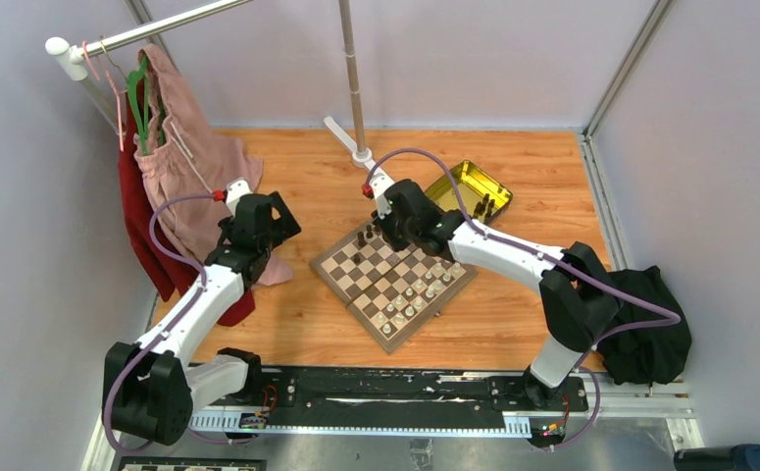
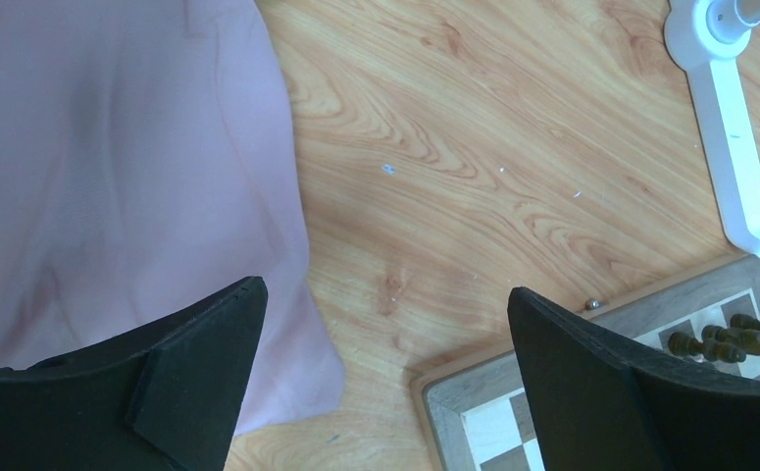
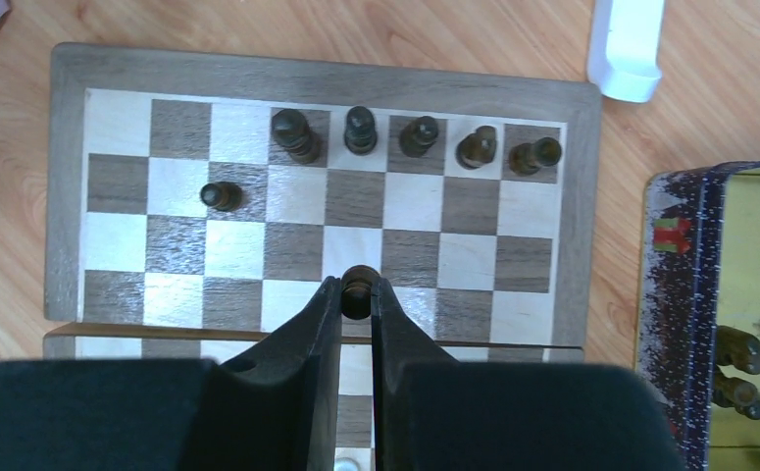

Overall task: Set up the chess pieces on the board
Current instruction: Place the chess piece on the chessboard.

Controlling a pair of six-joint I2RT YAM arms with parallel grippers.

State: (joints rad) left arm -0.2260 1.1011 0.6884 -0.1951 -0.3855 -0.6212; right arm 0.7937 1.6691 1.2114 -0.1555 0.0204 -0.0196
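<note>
The chessboard [image 1: 356,287] lies turned like a diamond at mid table. Several pale pieces [image 1: 417,294] stand along its near right side and a few dark ones [image 1: 364,237] at its far corner. My right gripper [image 3: 356,294] is shut on a dark brown pawn [image 3: 357,285] and holds it over the board's middle rows. In the right wrist view several dark pieces [image 3: 359,130] stand in the far row and one dark pawn [image 3: 222,196] stands in the second row. My left gripper [image 2: 385,314] is open and empty over bare wood, just off the board's corner [image 2: 454,402].
A yellow-gold tin [image 1: 472,184] with more dark pieces [image 3: 748,358] sits behind the board on the right. Pink and red clothes [image 1: 184,167] hang from a rack on the left, and pink cloth [image 2: 111,177] lies under my left gripper. A white stand foot [image 2: 734,147] is behind the board. A black bag [image 1: 650,324] lies at the right.
</note>
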